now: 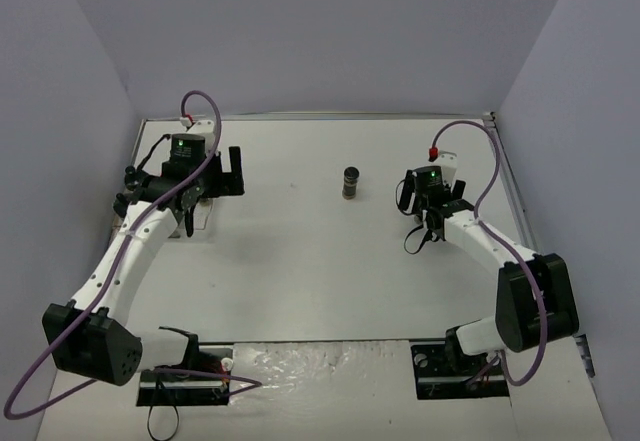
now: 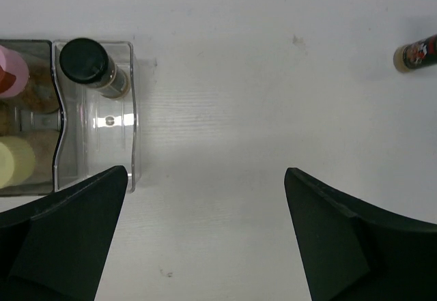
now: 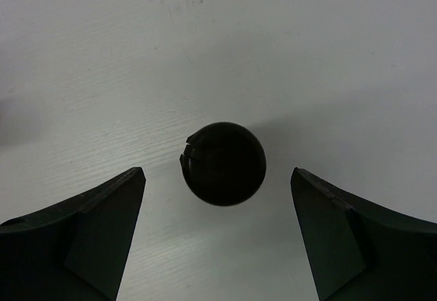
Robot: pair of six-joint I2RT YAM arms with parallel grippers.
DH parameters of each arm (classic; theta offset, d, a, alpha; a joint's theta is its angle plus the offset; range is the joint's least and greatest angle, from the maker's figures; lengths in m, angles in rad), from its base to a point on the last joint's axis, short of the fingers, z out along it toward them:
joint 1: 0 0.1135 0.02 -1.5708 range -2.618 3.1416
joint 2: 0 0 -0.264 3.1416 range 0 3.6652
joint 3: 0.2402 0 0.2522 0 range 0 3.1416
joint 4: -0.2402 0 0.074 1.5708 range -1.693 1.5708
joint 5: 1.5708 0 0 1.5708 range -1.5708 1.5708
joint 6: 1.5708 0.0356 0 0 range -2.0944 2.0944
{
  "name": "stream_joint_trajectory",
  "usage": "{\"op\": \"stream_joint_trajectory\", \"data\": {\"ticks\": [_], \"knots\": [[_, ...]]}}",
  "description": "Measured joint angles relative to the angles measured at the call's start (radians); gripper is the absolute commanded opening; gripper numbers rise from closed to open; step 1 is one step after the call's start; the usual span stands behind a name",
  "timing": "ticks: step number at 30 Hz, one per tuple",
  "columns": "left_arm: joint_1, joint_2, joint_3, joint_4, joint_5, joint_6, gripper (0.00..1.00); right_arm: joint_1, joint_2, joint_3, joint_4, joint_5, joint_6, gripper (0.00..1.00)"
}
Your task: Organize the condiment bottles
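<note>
A black-capped condiment bottle (image 3: pixel 224 163) stands on the white table, seen from straight above. My right gripper (image 3: pixel 217 173) is open around it, with a gap between each fingertip and the cap. In the top view the right gripper (image 1: pixel 413 199) hides this bottle. A second bottle (image 1: pixel 350 181) with dark contents stands alone mid-table and also shows in the left wrist view as a bottle (image 2: pixel 416 53) at the right edge. My left gripper (image 2: pixel 205 233) is open and empty, beside the clear tray (image 2: pixel 133 130). The tray holds a black-capped bottle (image 2: pixel 85 59), a pink-capped one (image 2: pixel 10 72) and a pale-yellow-capped one (image 2: pixel 13 159).
The clear tray (image 1: pixel 195 223) lies at the table's left side, partly under the left arm, whose gripper (image 1: pixel 226 174) hangs just right of it. Purple walls close in the table on three sides. The arm bases and cables sit at the near edge.
</note>
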Motion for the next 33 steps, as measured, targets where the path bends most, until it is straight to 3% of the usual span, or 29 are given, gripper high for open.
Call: {"op": "stream_joint_trajectory", "data": {"ticks": [8, 13, 20, 25, 33], "knots": [[0.000, -0.101, -0.099, 0.011, 0.011, 0.061, 0.97, -0.013, 0.112, 0.001, 0.078, -0.059, -0.058, 0.28], [0.000, -0.110, -0.099, 0.019, 0.008, 0.069, 0.97, 0.032, 0.112, -0.010, 0.138, -0.096, -0.106, 0.16], [0.004, -0.110, -0.099, 0.020, 0.015, 0.069, 0.97, 0.315, 0.114, -0.003, 0.194, -0.164, -0.158, 0.14], [0.024, -0.110, -0.101, 0.036, 0.034, 0.067, 0.97, 0.513, 0.240, 0.154, 0.227, -0.230, -0.198, 0.15], [0.041, -0.124, -0.142, 0.061, 0.047, 0.065, 0.97, 0.632, 0.456, 0.390, 0.259, -0.330, -0.261, 0.21]]}}
